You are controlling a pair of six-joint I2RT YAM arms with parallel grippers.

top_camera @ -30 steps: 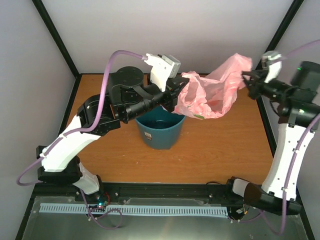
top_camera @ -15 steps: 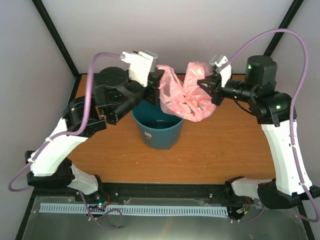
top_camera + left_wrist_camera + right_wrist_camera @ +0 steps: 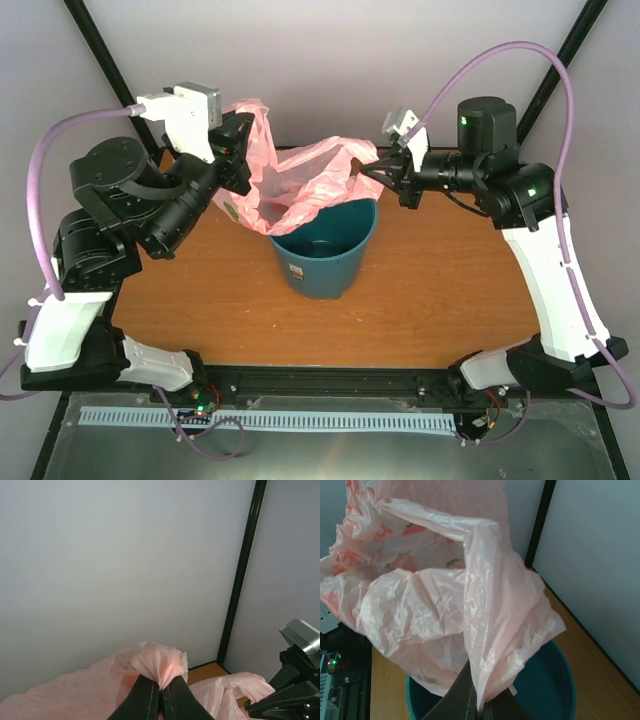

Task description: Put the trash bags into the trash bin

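1. Grey walls, wooden desk point(image 3: 440, 290); teal trash bin point(image 3: 325, 262) stands mid-desk between both arms.
2. Pink trash bag point(image 3: 300, 185) hangs in the air, stretched between the two tools, sagging over the bin's opening and leaning left.
3. Bag's left edge is pinched in left tool point(image 3: 240, 152), film bunched between closed fingers.
4. Bag's right edge is clamped in right tool point(image 3: 370, 172), near the bin's rim.
5. Bag's long axis runs tool to tool, left to right; bin lies below it, nearer the right tool. Probably lowering both tools together comes next.

Orange wooden table point(image 3: 440, 290); grey walls point(image 3: 350, 60); black post point(image 3: 112, 75).
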